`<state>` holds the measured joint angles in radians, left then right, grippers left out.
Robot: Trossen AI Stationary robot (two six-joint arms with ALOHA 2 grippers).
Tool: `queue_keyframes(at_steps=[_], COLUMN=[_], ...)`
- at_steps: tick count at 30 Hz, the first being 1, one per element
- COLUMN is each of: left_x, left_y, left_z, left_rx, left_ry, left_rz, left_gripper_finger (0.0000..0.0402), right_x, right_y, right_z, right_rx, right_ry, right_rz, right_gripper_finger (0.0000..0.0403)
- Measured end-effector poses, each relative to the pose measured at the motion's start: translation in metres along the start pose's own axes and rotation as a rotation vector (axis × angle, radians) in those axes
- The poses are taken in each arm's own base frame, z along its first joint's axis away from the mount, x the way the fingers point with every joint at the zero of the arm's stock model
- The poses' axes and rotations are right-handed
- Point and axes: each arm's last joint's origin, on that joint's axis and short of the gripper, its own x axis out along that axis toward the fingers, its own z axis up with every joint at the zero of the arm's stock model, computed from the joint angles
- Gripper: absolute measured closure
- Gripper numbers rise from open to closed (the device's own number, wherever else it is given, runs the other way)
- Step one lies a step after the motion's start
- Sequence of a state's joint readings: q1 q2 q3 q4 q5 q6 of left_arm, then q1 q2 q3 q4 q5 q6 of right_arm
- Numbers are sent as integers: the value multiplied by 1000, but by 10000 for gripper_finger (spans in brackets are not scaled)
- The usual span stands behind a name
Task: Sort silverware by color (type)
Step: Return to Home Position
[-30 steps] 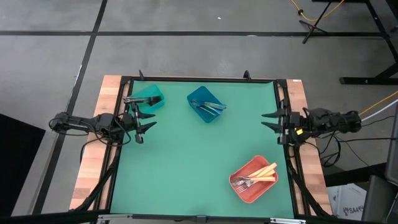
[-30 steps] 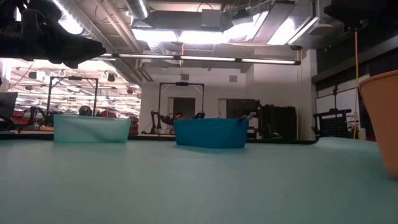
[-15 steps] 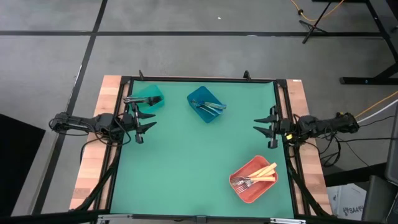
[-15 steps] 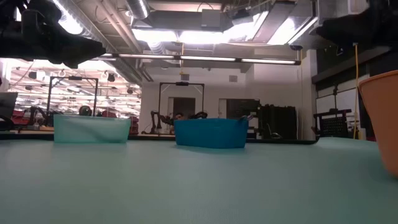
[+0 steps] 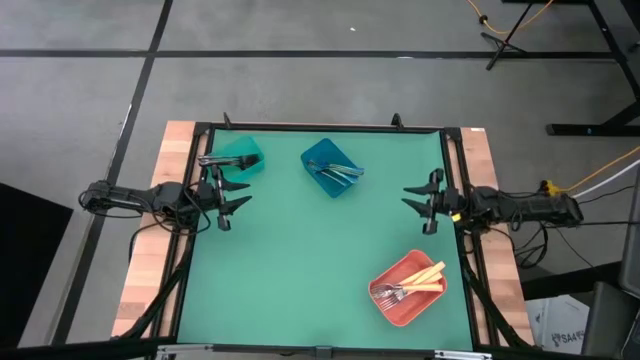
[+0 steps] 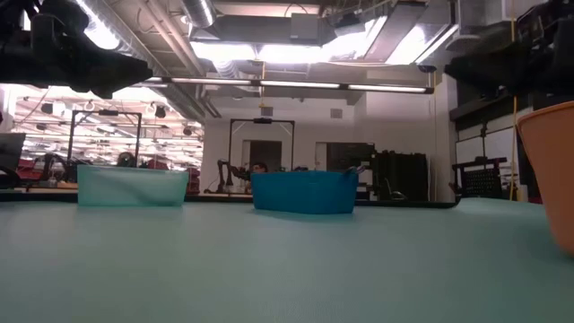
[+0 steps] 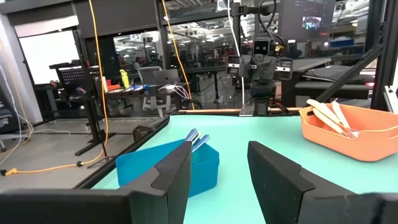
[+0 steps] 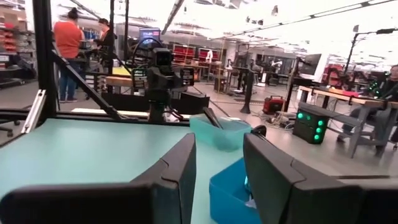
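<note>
All the silverware (image 5: 410,283) lay in the teal bin (image 5: 250,150) at ten o'clock, blue bin (image 5: 318,152) at twelve and coral bin (image 5: 418,306) at five. None lay on the mat (image 5: 310,260), so we judged sorting done. The left gripper (image 5: 243,192) at nine and right gripper (image 5: 408,197) at three gaped empty.

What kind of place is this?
Probably a robotics lab or workshop: the left arm and right arm sit at a green table, cluttered workbenches stand behind, and bare ceiling ducts hang overhead.

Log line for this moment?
left gripper: open, empty, beside teal plastic bin; right gripper: open, empty, at table right edge; blue plastic bin: metal forks; coral-red plastic bin: gold-handled forks
</note>
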<state>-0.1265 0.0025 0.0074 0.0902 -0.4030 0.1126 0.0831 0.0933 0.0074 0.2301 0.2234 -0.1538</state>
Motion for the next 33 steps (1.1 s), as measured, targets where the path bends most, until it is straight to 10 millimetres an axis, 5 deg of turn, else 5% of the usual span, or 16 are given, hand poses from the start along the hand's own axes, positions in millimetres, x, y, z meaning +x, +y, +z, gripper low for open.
queue_keyframes(at_steps=[33], left_x=[0], left_y=[0], left_z=[0], left_rx=[0], left_ry=[0], left_rz=[0], left_gripper_finger=[250], right_x=[0], right_y=[-13], right_z=[-22], right_rx=[68], right_ry=[203], right_rz=[53], right_gripper_finger=[281])
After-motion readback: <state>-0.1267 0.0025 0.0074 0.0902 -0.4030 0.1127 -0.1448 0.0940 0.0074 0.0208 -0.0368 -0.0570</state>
